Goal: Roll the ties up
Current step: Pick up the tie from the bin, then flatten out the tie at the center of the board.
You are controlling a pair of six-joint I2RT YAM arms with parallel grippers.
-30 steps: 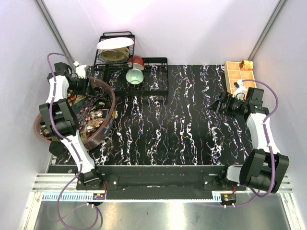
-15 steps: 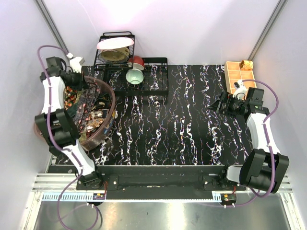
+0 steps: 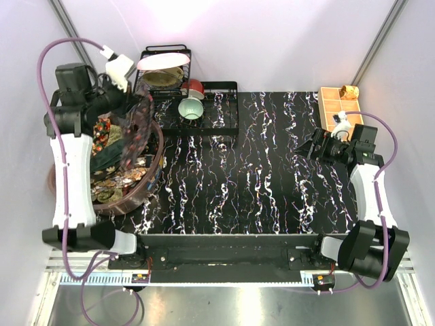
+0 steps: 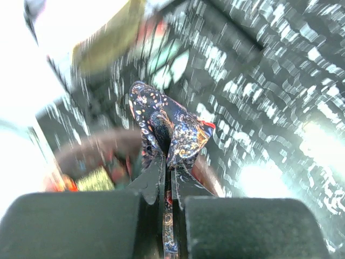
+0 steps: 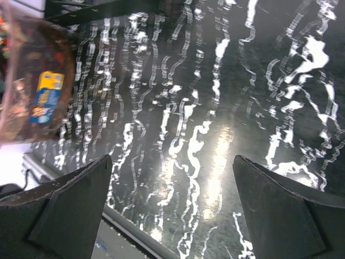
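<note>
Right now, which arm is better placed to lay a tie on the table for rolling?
Left. Its hand is shut on a patterned tie, held above the bowl. The right hand is open and empty, far across the table.

Robot test cell in a lab, not a home, seen through my remote cameras. A black, white-veined worktop (image 3: 272,176) is boxed in on three sides by plain white panels (image 3: 285,41). Along the worktop's near edge, bare aluminium rails (image 3: 61,261) carry the left arm (image 3: 71,170) and right arm (image 3: 370,190), trailing purple cables (image 3: 83,292). Staged household props sit at the worktop's far and left edges: a wire dish rack (image 3: 163,75), a tan gridded tray (image 3: 338,109), and a brown tub (image 3: 155,170) of ties (image 3: 115,180).
</note>
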